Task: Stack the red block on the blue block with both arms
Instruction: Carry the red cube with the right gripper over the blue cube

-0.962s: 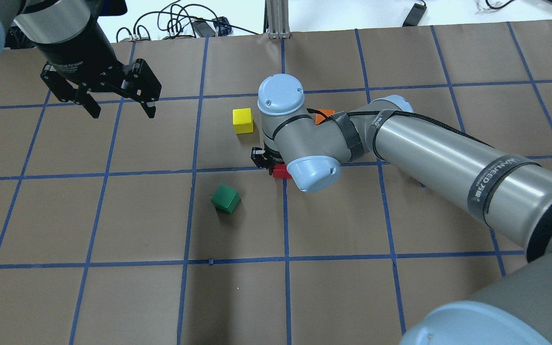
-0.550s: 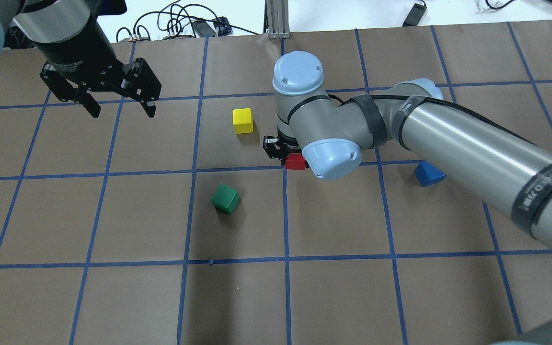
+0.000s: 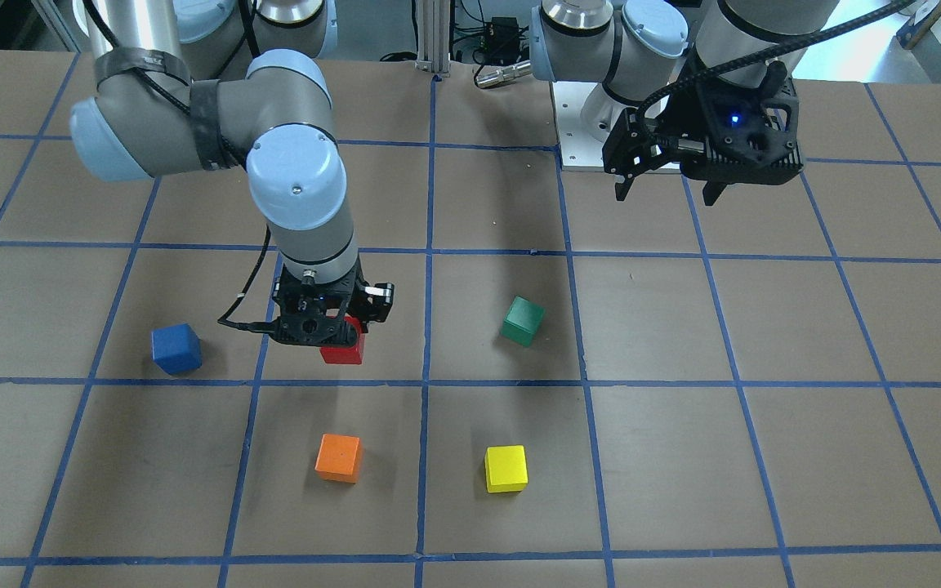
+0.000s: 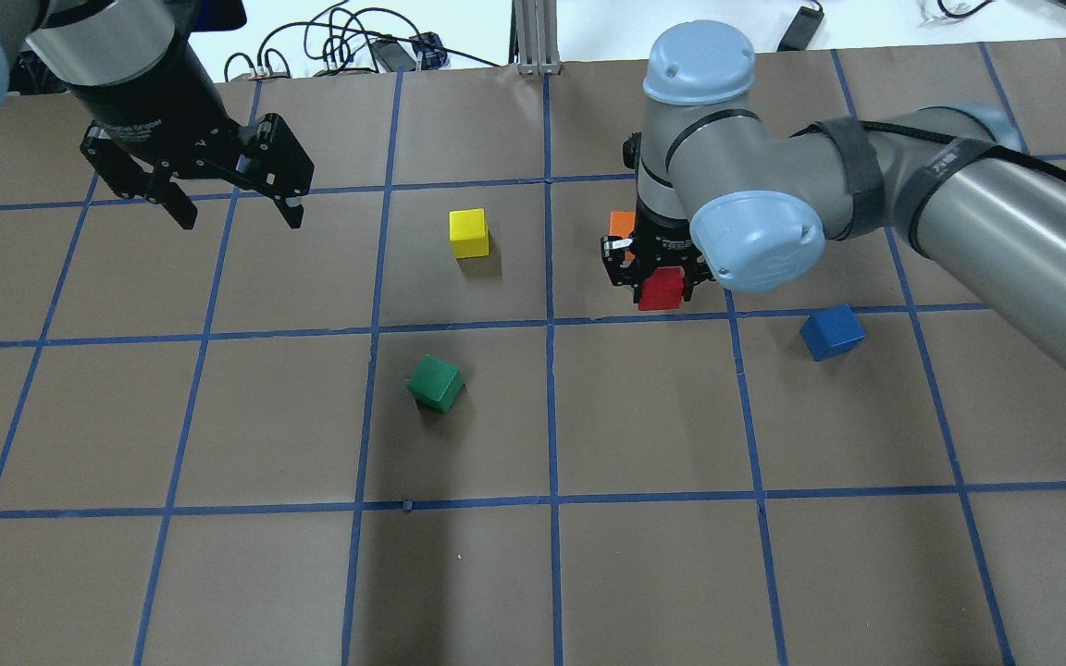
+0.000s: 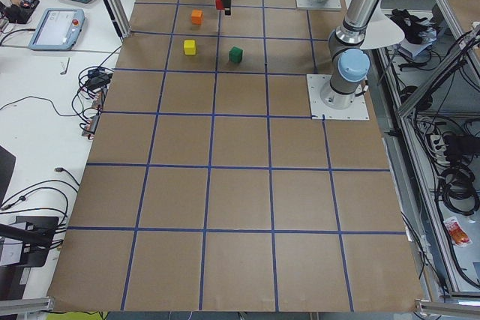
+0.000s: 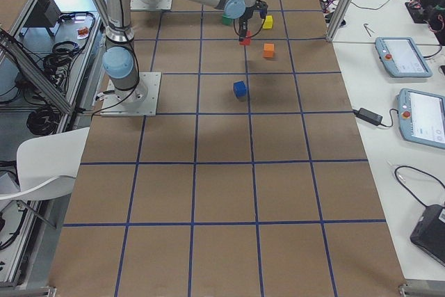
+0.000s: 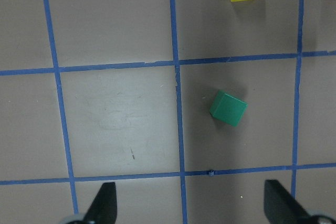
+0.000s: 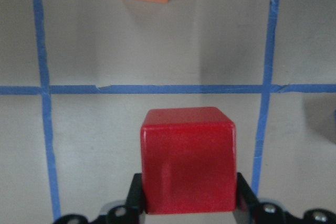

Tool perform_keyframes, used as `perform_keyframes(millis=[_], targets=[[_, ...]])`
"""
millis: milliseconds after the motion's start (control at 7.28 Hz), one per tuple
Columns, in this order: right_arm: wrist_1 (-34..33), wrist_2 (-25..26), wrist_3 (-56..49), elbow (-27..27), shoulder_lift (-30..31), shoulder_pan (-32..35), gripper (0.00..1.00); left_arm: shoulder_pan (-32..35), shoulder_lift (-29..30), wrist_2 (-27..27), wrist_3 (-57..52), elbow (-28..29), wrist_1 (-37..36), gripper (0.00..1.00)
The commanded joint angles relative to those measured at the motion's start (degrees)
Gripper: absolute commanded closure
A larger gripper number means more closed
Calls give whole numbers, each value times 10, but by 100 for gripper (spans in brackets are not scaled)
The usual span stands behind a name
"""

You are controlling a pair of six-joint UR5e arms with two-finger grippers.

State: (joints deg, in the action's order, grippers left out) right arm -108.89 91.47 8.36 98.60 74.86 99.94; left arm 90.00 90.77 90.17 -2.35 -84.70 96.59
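My right gripper (image 4: 659, 281) is shut on the red block (image 4: 663, 292) and holds it above the table. The right wrist view shows the red block (image 8: 188, 158) clamped between the fingers. The blue block (image 4: 831, 333) rests on the table, to the right of and a little nearer than the held block in the overhead view. It also shows in the front-facing view (image 3: 176, 349). My left gripper (image 4: 239, 218) is open and empty, high over the far left of the table, well away from both blocks.
An orange block (image 4: 623, 223) sits just beyond the right gripper, partly hidden by the wrist. A yellow block (image 4: 469, 232) and a tilted green block (image 4: 436, 383) lie near the middle. Cables and a metal post stand past the far edge.
My right arm has carried the red block to the right, from near the centre line toward the blue block, which has come into view. The left arm has not moved.
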Motion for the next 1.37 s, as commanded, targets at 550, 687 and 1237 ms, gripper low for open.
perform_keyframes(millis=[550,687,1237], targets=[[36,12,-351,84,37,-183,100,0,-1,-1,1,-1,1,0],[36,12,-381,84,37,-207,100,0,0,-2,1,-1,0,0],[-1,-1,-432,92,36,-229,100,0,0,-2,2,-1,1,0]])
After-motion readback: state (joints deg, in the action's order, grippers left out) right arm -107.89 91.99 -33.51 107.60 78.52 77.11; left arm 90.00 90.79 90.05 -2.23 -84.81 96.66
